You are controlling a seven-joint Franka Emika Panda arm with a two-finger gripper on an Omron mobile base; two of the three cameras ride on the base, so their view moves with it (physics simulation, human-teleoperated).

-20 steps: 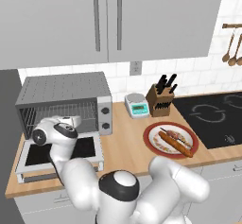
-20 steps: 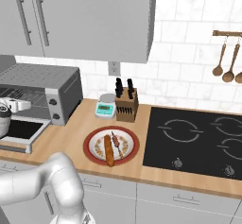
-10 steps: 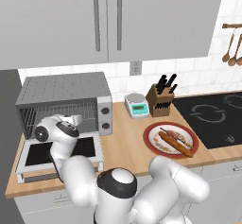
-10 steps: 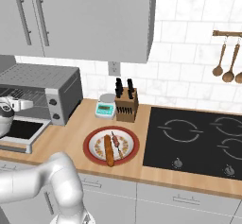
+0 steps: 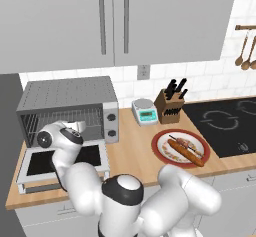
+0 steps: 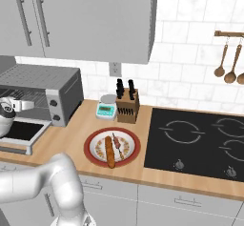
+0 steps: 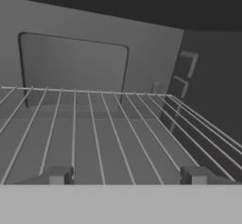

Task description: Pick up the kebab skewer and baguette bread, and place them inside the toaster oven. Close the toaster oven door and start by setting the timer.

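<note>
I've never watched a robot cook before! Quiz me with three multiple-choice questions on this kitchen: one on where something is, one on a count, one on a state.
1. Where does the baguette bread lie?
A. on the red plate
B. on the oven's rack
C. on the hob

2. How many black knobs does the toaster oven have?
A. one
B. two
C. four

3. How is the toaster oven door?
A. shut
B. folded down open
C. missing

Answers:
1 A, the loaf rests beside the kebab skewer on the plate.
2 B, two sit on its right panel.
3 B, it lies flat before the oven.
</note>
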